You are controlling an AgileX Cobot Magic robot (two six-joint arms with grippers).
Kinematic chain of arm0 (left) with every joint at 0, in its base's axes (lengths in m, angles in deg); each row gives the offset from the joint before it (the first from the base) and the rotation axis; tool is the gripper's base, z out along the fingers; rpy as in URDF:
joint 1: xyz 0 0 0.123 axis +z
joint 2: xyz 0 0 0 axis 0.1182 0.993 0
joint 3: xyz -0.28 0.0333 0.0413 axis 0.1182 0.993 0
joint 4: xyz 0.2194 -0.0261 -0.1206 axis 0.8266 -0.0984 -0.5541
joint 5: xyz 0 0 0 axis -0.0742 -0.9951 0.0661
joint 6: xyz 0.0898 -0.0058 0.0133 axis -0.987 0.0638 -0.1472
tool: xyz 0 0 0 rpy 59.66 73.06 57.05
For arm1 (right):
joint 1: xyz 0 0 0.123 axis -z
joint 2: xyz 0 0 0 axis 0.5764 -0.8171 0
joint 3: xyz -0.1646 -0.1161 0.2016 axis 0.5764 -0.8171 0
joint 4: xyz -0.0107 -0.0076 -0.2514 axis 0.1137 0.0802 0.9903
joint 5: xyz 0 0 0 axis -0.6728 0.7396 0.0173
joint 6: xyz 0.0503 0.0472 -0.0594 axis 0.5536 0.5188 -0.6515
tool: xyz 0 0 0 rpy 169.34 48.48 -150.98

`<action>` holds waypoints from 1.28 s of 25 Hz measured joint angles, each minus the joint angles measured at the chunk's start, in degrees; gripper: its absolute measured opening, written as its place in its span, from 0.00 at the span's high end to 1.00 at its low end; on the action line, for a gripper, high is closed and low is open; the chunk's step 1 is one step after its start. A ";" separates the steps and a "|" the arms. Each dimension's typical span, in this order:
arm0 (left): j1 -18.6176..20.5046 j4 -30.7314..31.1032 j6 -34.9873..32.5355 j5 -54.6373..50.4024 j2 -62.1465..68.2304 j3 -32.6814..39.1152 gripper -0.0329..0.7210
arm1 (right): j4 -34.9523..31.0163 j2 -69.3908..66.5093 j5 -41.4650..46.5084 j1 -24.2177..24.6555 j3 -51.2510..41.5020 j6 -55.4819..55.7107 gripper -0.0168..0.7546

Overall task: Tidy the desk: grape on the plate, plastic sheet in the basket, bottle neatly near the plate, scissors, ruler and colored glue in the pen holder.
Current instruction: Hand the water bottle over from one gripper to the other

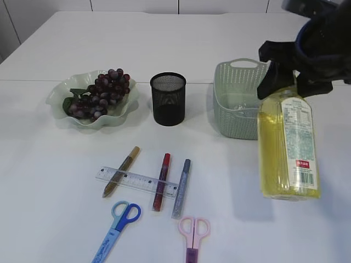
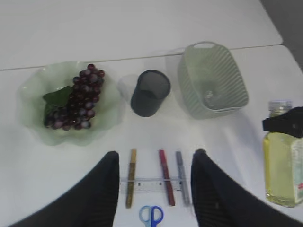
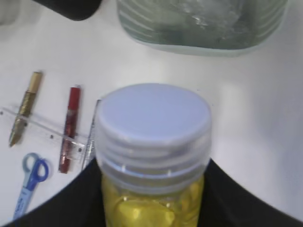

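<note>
My right gripper (image 1: 285, 82) is shut on the neck of a bottle (image 1: 288, 148) of yellow liquid with a white cap (image 3: 154, 118). It holds the bottle upright at the right, in front of the basket. A purple grape bunch (image 1: 101, 94) lies on the green wavy plate (image 1: 57, 96). Crumpled clear plastic sheet (image 3: 203, 19) lies in the green basket (image 1: 225, 109). The clear ruler (image 1: 137, 181) lies over gold (image 1: 122, 171) and red glue pens, its end at a silver one. Blue scissors (image 1: 118, 222) and pink scissors (image 1: 193, 233) lie in front. My left gripper (image 2: 155, 158) is open and empty, high above the pens.
The black mesh pen holder (image 1: 168, 98) stands empty between plate and basket. The white table has a seam running across behind the plate. The left gripper does not show in the exterior view.
</note>
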 joint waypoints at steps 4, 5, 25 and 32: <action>0.00 -6.04 -5.32 0.00 -2.90 1.53 0.48 | -7.62 2.12 0.39 0.00 0.00 -8.74 0.51; 0.00 -6.81 -6.51 0.00 -3.50 2.50 0.48 | -9.90 2.64 0.65 0.00 0.00 -11.13 0.51; 0.00 -35.27 -42.45 7.51 -11.06 35.85 0.53 | -43.41 5.23 11.01 0.00 0.00 -43.70 0.51; 0.00 -43.96 -52.60 9.12 -11.16 42.32 0.55 | -51.63 5.32 13.96 0.00 0.00 -49.31 0.51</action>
